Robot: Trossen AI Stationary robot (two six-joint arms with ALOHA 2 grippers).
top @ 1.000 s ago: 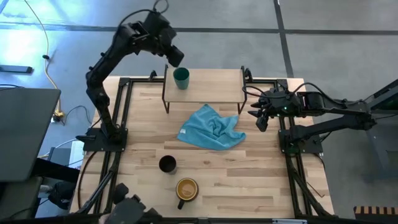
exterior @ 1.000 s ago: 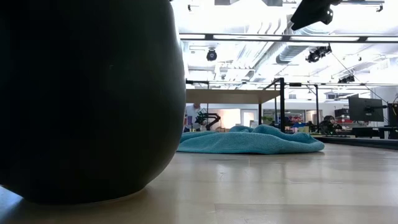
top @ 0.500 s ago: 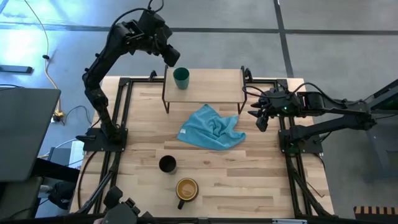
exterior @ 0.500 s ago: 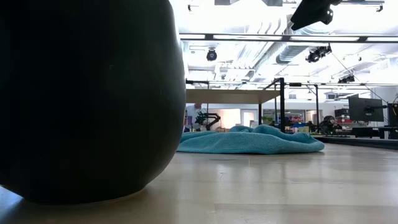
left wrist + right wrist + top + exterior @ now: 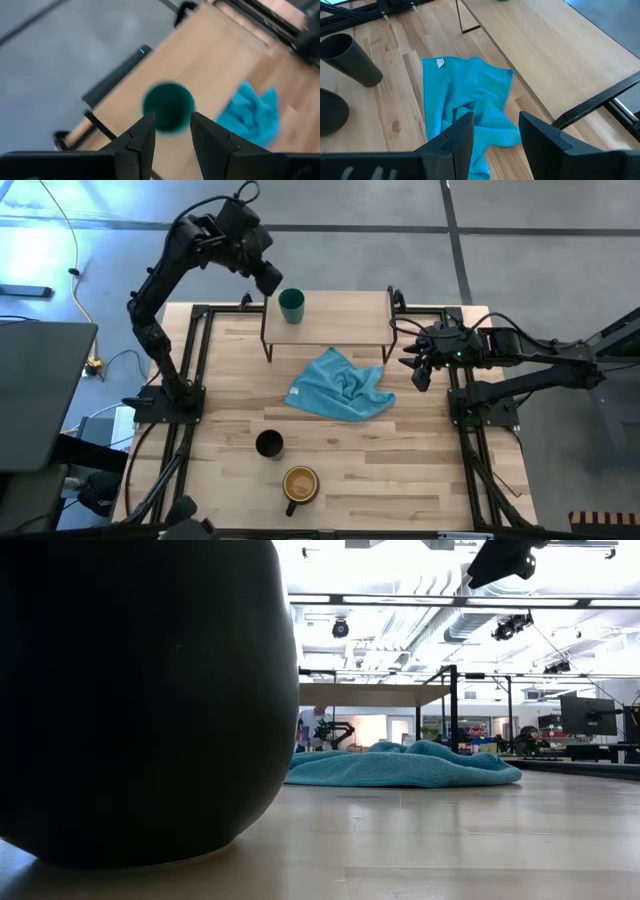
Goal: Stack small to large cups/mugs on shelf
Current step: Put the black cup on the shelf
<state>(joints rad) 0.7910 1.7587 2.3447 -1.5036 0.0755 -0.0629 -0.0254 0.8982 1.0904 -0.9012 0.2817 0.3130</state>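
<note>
Small teal plastic cup (image 5: 291, 306) stands upright on left end of raised light-wood shelf with thin black legs (image 5: 345, 308); first placement looks done. My left gripper (image 5: 270, 281) hangs up and outward of it, jaws apart, holding nothing. My right gripper (image 5: 421, 369) waits at table's right edge, fingers spread, empty. Next: reach near-edge tapered black cup (image 5: 269, 444), beside dark mug with yellow-orange inside (image 5: 300, 485); crumpled blue cloth (image 5: 340, 387) lies between them and shelf.
</note>
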